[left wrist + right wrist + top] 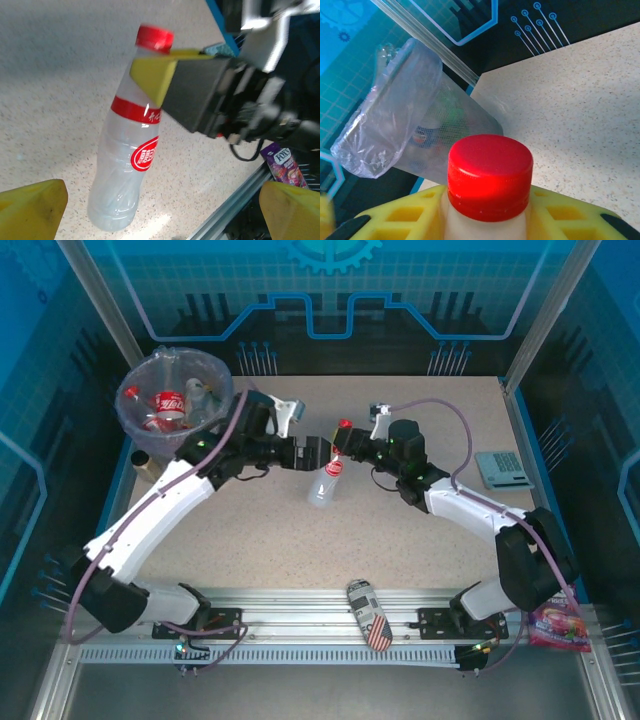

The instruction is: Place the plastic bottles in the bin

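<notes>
Left wrist: clamping right fingers (155,75) on neck of red-capped bottle (131,150), dangling it near-upright; holding left fingers (32,207) wide open, directly facing it.

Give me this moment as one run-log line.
right jaws: shut on neck of clear red-capped plastic bottle | left jaws: open, facing it | bottle: tilted, mid-table | round grey bag-lined bin: bottles inside

Top external: high over red-capped bottle (326,484), looking down, distant. Left wrist: beside the bottle, close. Right wrist: just behind its cap, facing bin (462,122). All three views share the bottle.
</notes>
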Controlling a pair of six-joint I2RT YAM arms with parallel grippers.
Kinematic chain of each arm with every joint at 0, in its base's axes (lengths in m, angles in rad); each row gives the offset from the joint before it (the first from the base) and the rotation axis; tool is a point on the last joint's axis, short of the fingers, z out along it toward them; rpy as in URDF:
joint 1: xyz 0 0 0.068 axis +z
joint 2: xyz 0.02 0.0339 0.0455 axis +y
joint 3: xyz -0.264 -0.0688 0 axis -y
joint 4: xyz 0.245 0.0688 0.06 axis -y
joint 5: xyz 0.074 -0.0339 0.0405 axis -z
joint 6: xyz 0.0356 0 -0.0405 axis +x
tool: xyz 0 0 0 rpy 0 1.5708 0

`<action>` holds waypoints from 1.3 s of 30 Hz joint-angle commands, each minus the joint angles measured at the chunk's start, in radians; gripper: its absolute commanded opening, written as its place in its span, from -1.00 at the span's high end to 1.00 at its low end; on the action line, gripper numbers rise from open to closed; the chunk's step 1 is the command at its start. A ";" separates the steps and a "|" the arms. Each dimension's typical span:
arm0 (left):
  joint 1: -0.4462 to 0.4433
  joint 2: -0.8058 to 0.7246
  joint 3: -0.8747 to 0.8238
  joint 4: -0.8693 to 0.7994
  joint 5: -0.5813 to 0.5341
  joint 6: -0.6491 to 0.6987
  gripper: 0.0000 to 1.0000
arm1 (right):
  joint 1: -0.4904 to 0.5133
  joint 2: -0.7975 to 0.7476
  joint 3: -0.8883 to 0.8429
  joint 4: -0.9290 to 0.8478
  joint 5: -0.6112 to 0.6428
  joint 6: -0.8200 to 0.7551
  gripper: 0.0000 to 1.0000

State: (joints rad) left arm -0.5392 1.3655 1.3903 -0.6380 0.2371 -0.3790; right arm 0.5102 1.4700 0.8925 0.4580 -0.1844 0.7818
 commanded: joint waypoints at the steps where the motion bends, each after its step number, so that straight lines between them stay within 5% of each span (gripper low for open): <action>1: -0.003 0.014 -0.039 0.083 0.044 -0.034 -0.99 | 0.004 0.014 0.026 0.077 -0.044 0.038 0.19; 9: -0.001 0.092 -0.076 0.117 0.037 -0.006 -0.98 | -0.001 0.015 0.017 0.140 -0.124 0.098 0.19; 27: 0.014 0.212 0.010 0.129 0.018 0.031 -0.24 | 0.008 0.032 0.026 0.156 -0.185 0.115 0.18; 35: 0.062 0.181 0.019 0.130 0.031 0.047 -0.21 | -0.045 -0.024 0.050 0.056 -0.205 0.055 -0.63; 39: 0.108 0.158 0.058 0.108 0.029 0.079 -0.20 | -0.080 -0.063 0.054 0.035 -0.219 0.064 -0.86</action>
State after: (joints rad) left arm -0.4603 1.5696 1.3857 -0.5354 0.2665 -0.3363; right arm 0.4564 1.4567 0.9115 0.5125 -0.3775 0.8593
